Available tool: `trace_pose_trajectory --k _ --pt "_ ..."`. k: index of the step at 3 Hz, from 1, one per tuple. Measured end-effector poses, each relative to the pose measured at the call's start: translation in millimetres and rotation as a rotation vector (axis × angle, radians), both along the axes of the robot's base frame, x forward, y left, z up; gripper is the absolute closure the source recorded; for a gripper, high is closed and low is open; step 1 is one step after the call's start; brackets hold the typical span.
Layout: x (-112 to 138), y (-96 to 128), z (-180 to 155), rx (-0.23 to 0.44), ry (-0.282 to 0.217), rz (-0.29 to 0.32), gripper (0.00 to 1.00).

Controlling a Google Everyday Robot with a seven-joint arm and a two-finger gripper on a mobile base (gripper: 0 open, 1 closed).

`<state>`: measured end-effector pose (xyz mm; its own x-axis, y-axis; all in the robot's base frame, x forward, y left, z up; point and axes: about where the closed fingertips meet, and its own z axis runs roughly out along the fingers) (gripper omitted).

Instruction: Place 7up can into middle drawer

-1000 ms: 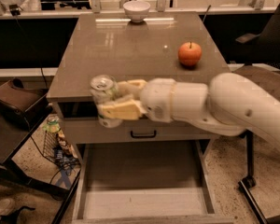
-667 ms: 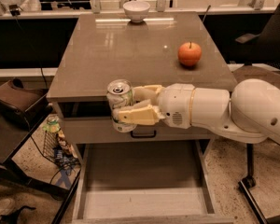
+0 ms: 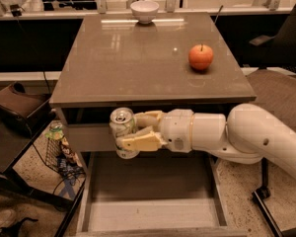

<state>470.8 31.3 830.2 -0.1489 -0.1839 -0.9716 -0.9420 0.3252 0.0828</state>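
Pincer (image 3: 127, 131) holds 7up can (image 3: 122, 118) above middle drawer (image 3: 148, 212), near left wall

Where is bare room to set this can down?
The middle drawer floor is bare across its width; its back is overhung by the claw holding the 7up can. The tabletop is free left of the apple, before the bowl.
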Motion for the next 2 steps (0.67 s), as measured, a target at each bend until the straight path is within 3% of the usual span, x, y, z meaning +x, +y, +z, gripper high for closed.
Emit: trace_pose_trajectory --k 2 --pt "-43.2 32.6 -140.1 0.080 -0.026 0.197 1.00"
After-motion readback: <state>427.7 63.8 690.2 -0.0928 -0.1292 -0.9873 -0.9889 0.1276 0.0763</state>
